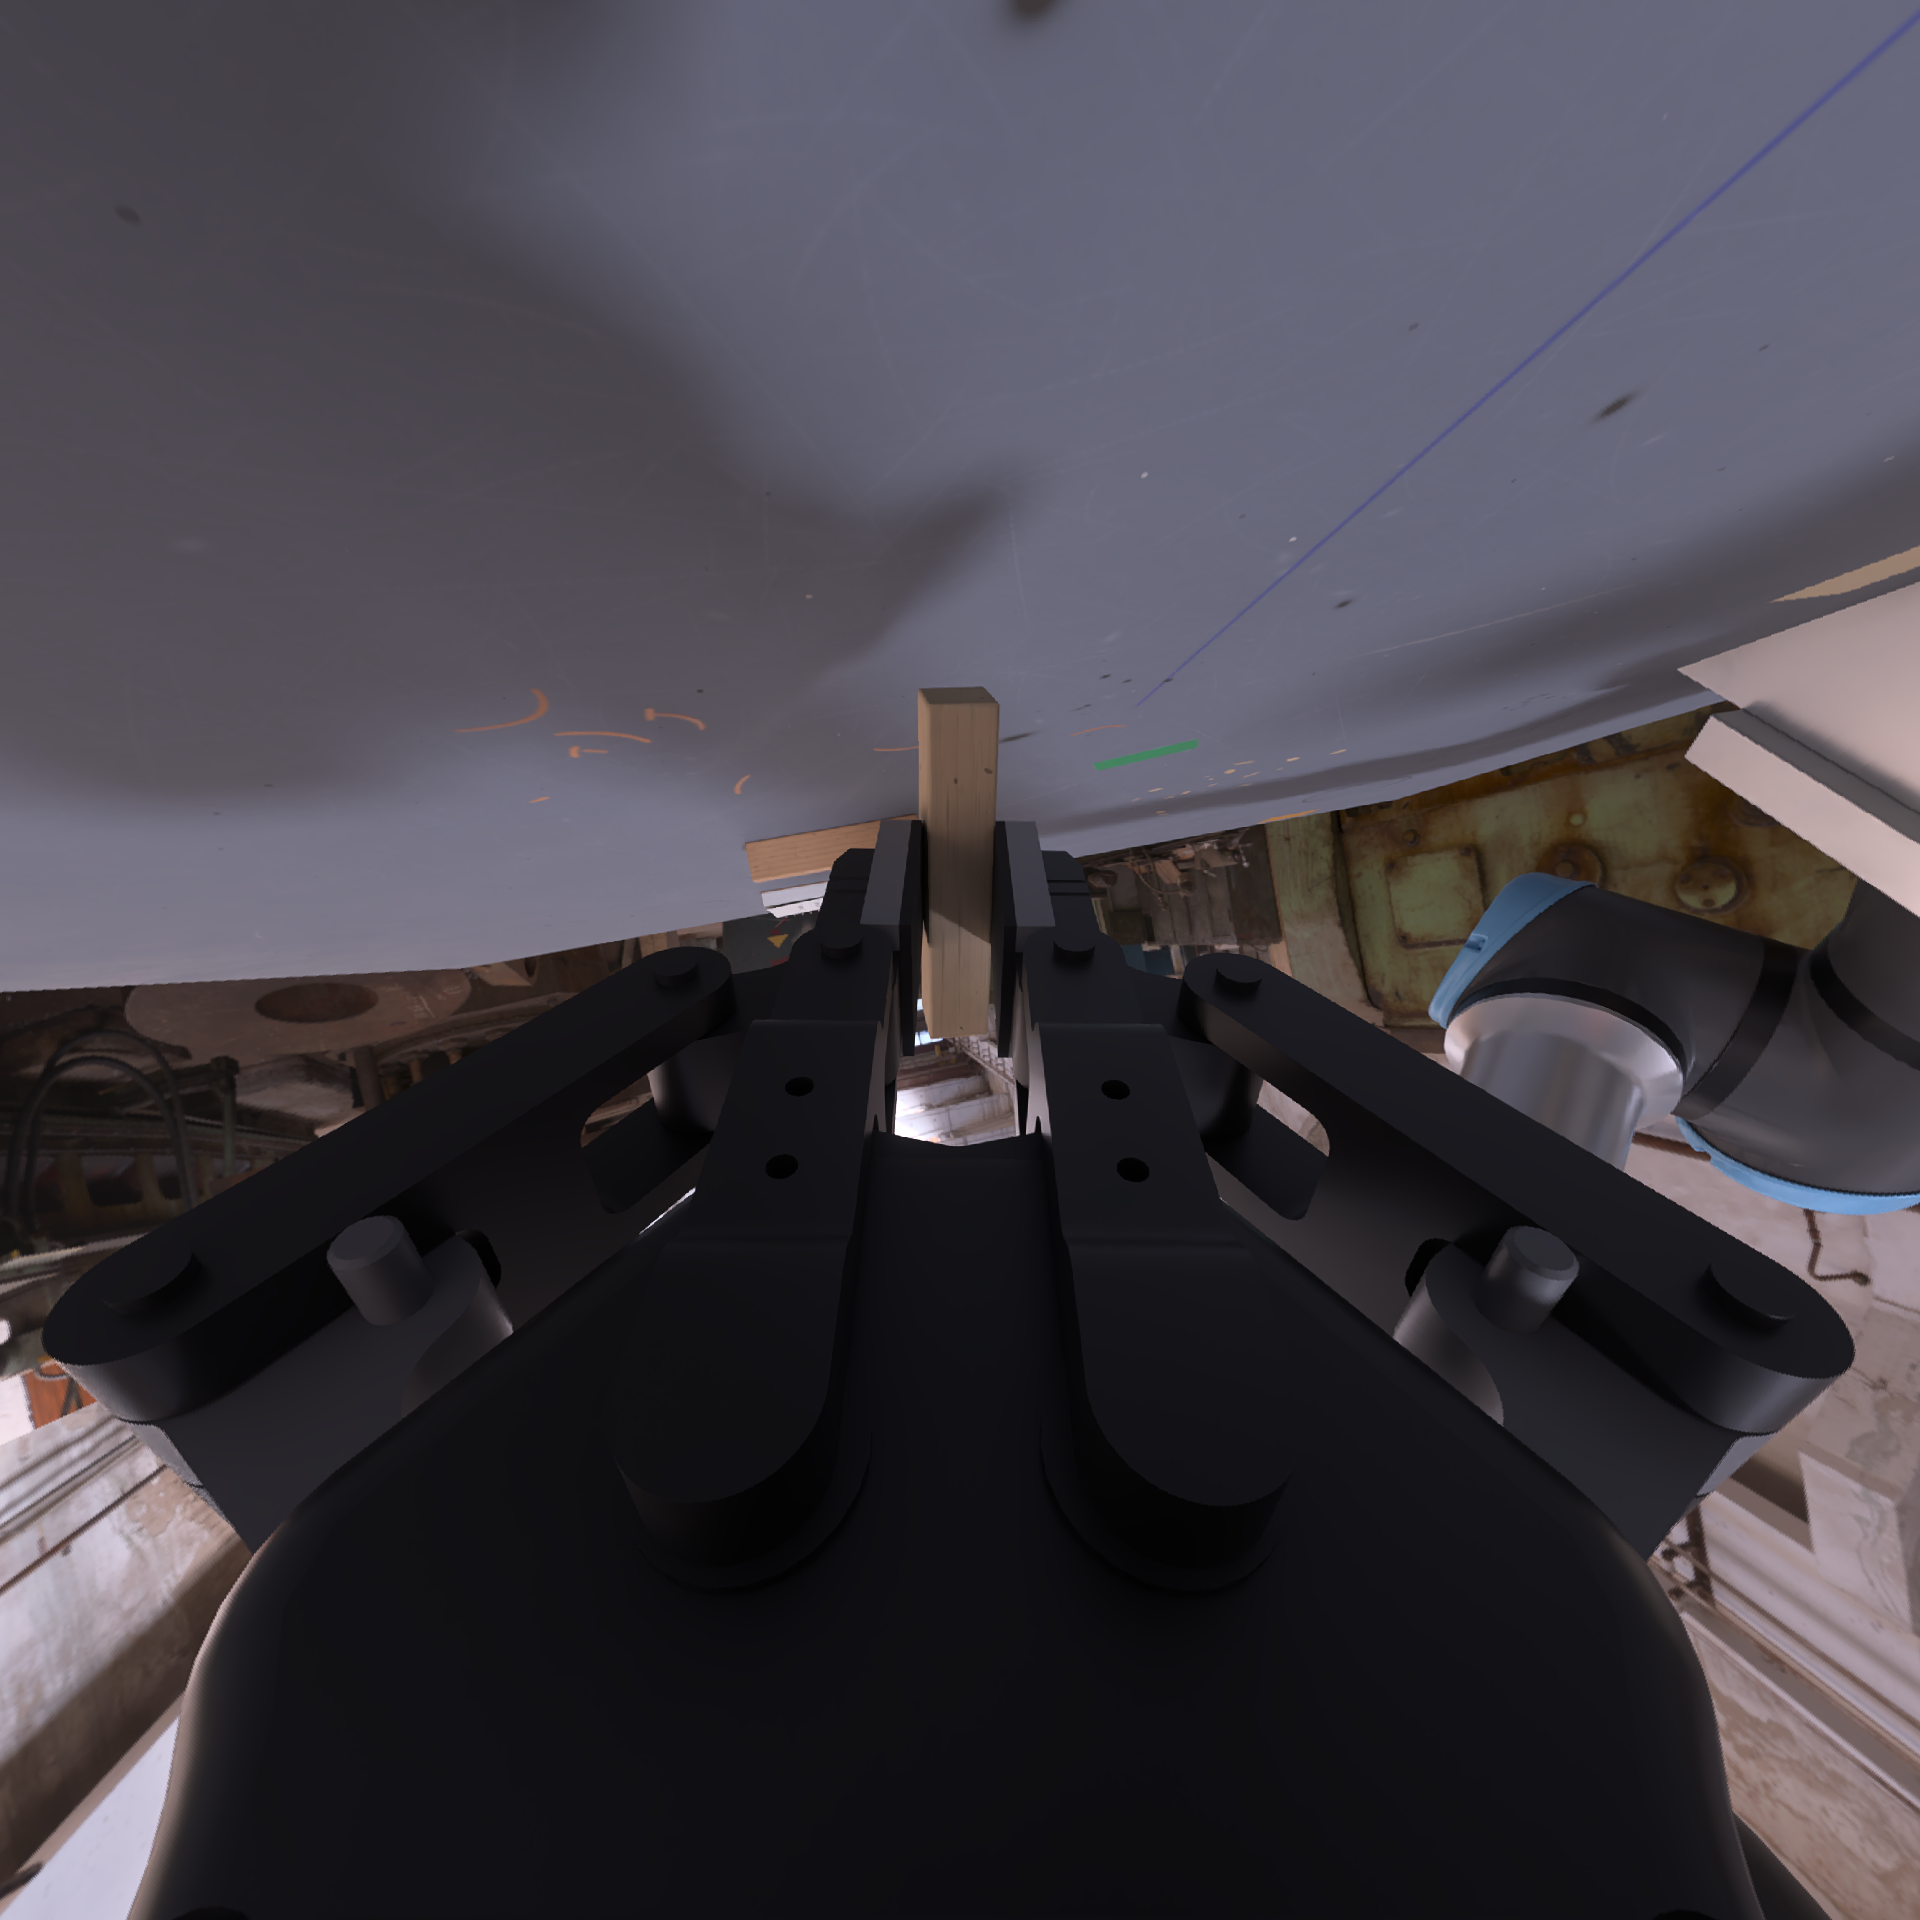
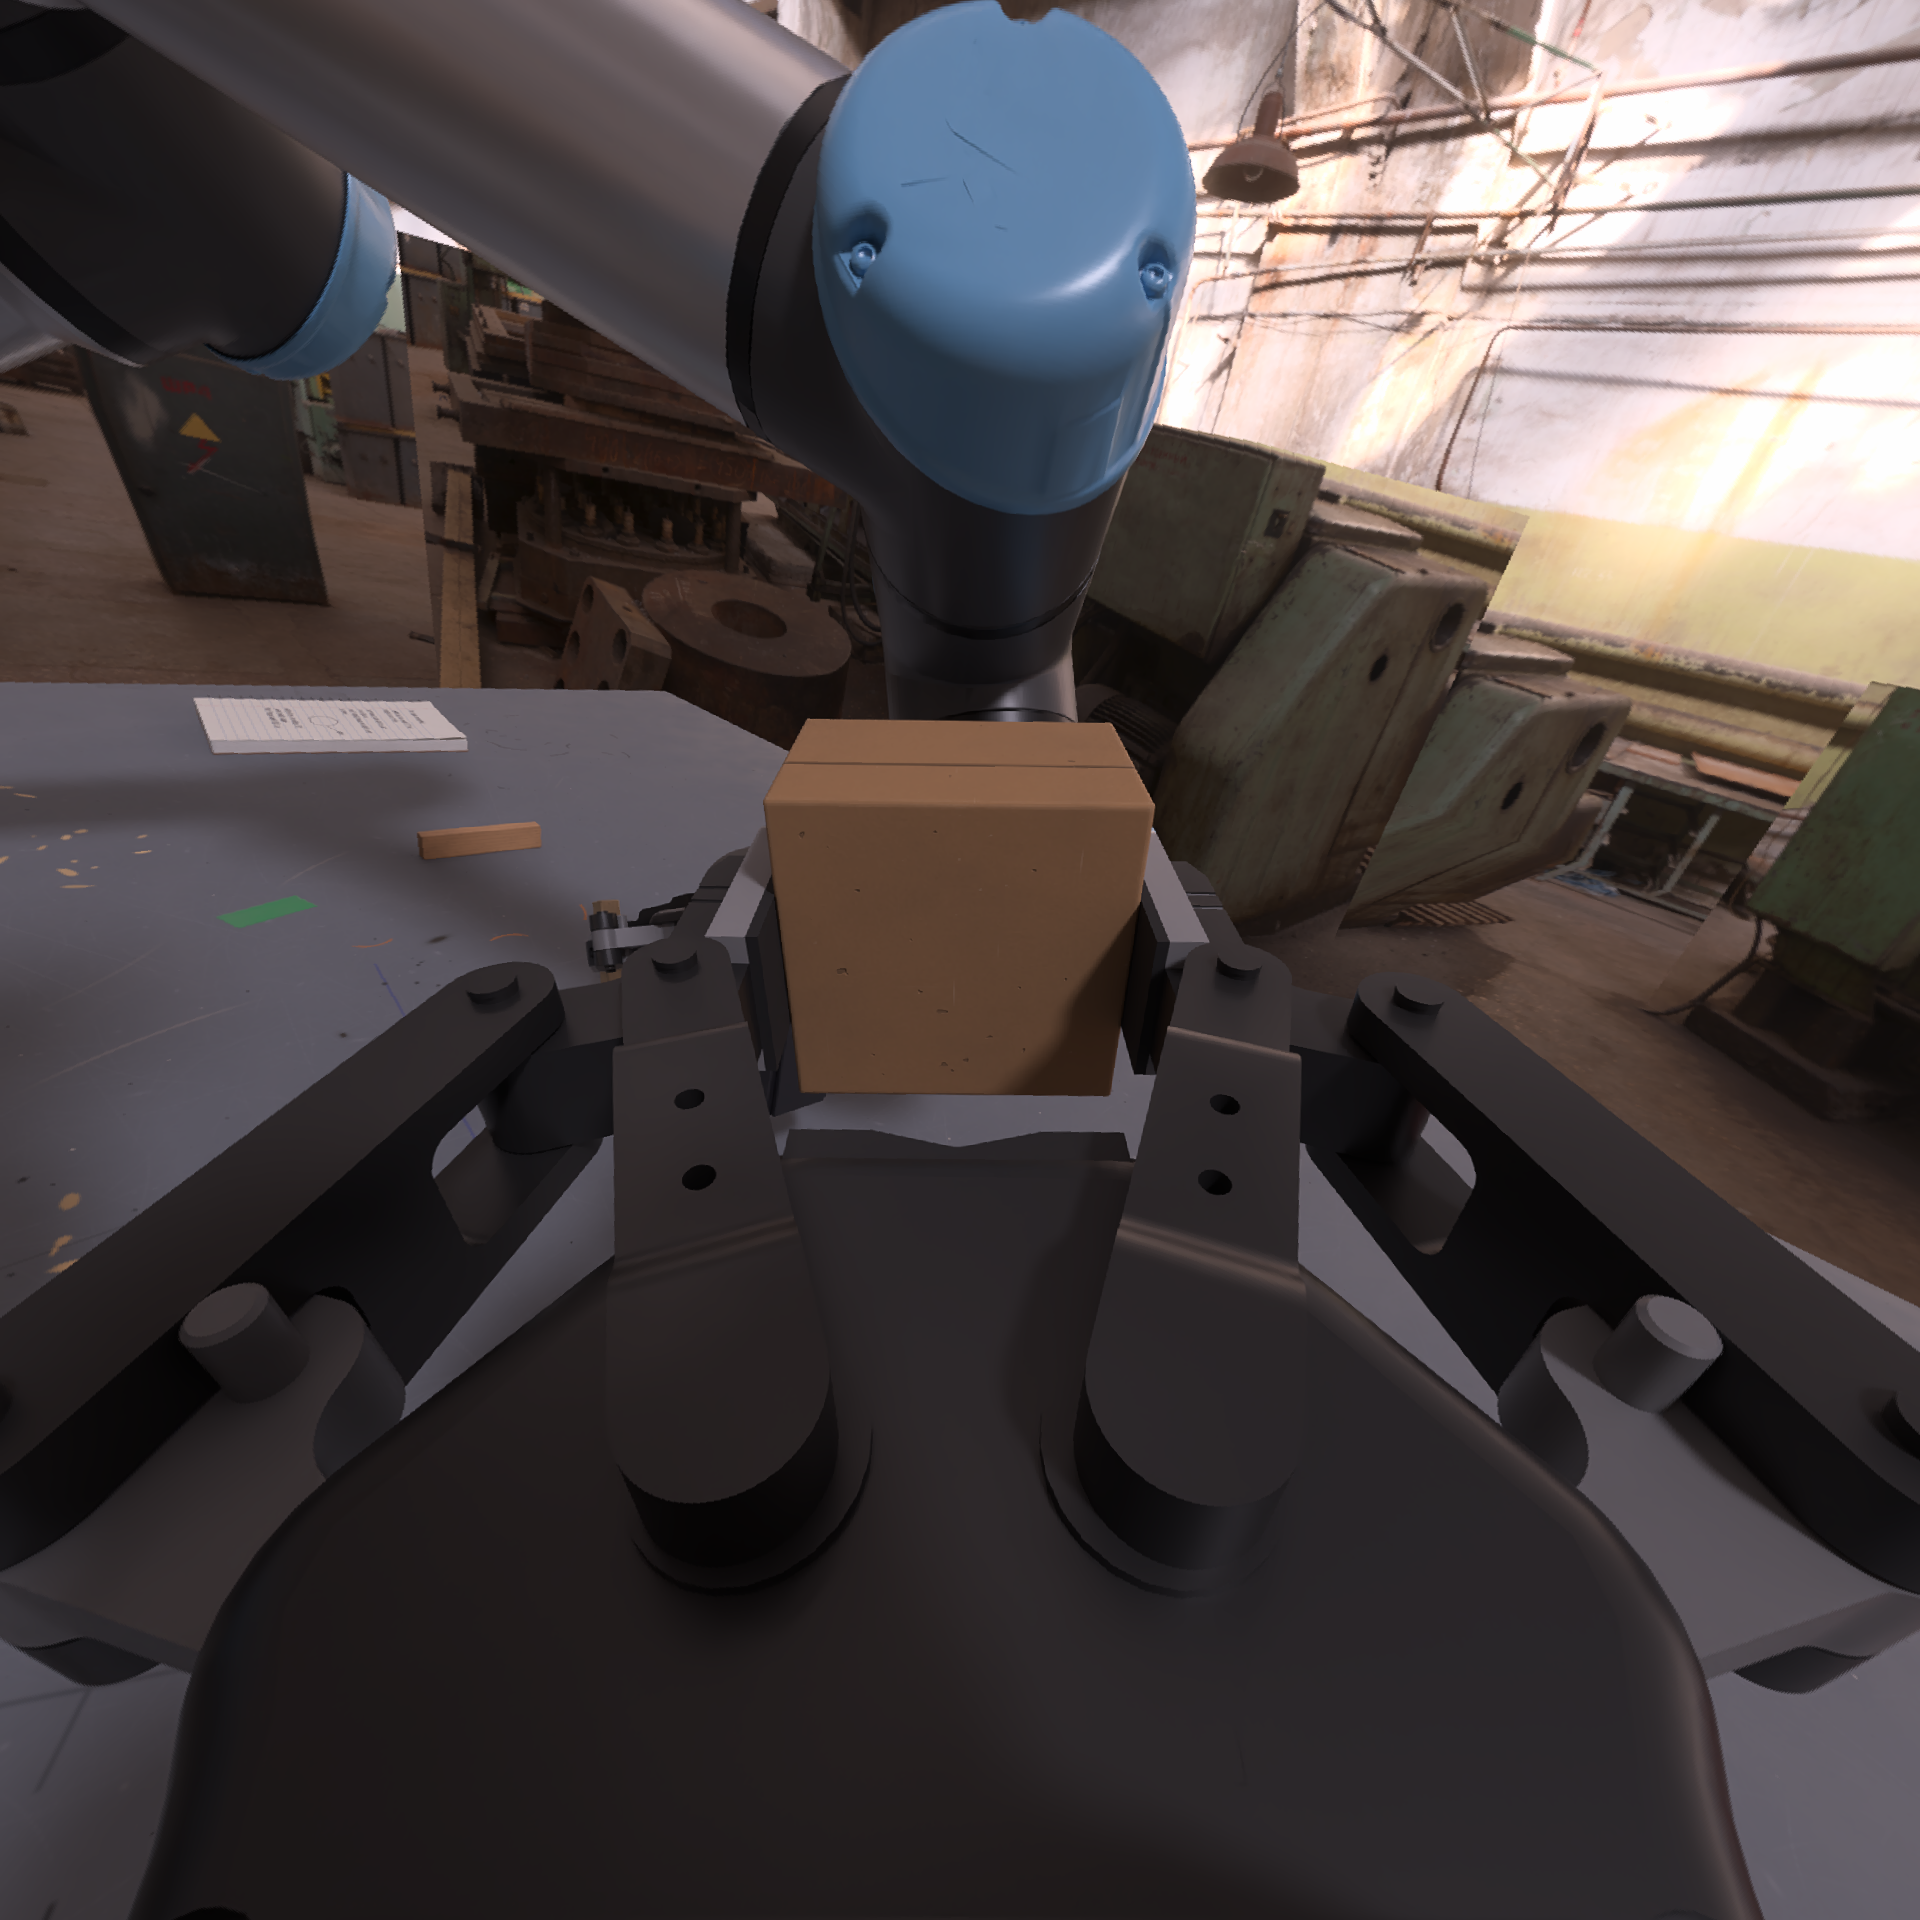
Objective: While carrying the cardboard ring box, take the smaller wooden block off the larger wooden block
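Two hands are seen, one per wrist view. In the left wrist view, the left hand (image 1: 958, 894) is clenched on one small wooden block (image 1: 957, 831), held between both pads w/ its long axis running out past the fingertips, clear of the grey counter (image 1: 520, 416). Just behind the left pad, an end of one more wooden piece (image 1: 805, 857) is partly seen; it is prob. the larger wooden block, though most of it is hidden by the hand.

In the right wrist view, the right hand (image 2: 954, 935) is clamped on one cardboard ring box (image 2: 951, 935), gripped on its two side faces and held above the counter edge. One long wooden block (image 2: 479, 840) is seen lying flat on the counter to the left, well apart from the box. Also on the counter: one white notepad (image 2: 327, 724) farther back and one green mark (image 2: 266, 911) nearer. The other arm's blue-capped joint (image 2: 987, 281) is seen overhead.
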Tool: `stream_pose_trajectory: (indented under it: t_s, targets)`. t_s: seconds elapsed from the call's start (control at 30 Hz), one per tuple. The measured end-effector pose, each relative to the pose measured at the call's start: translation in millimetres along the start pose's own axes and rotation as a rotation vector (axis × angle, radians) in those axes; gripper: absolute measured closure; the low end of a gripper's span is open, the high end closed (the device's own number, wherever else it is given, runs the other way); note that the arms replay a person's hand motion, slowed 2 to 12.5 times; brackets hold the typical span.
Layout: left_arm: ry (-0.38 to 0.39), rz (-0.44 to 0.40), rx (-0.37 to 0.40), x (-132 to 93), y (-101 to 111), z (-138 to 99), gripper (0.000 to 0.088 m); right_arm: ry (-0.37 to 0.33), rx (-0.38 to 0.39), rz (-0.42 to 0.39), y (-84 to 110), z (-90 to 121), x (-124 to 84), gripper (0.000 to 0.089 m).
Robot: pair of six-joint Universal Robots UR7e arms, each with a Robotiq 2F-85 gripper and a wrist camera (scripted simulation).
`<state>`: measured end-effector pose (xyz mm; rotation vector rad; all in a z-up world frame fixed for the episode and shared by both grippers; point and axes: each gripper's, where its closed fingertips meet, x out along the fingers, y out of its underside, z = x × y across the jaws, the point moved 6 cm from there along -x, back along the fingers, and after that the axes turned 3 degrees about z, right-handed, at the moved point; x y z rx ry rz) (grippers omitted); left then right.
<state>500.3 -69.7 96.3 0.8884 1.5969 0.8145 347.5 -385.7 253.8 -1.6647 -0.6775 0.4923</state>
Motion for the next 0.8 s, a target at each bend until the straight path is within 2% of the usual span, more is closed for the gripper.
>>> stream_pose_trajectory:
  t_s: [0.8]
  targets:
    - [0.038, 0.011, -0.005, 16.8, -13.4, 12.1, 0.0762, -0.009, -0.047, 0.029, -8.1, 6.7, 5.1, 0.0393]
